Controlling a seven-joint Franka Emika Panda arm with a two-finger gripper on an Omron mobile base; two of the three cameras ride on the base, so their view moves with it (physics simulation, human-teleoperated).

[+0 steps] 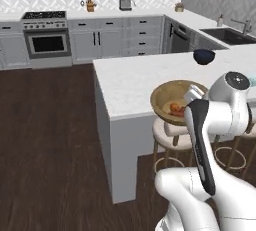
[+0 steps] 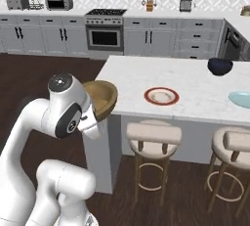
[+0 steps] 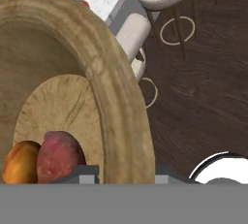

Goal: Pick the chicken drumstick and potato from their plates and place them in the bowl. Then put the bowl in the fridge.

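Claw (image 3: pixel 123 174) clamps the bowl (image 3: pixel 72 72) rim at 6 o'clock; the potato (image 3: pixel 60 155) and chicken drumstick (image 3: pixel 19 162) may spill if the bowl tilts.

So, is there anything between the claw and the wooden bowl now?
No. The claw already straddles the rim of the bowl, with the chicken drumstick and the potato inside it.

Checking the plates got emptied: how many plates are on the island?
2: the red-rimmed plate mid-counter, bare, and the pale blue plate at the right edge, partly cut off.
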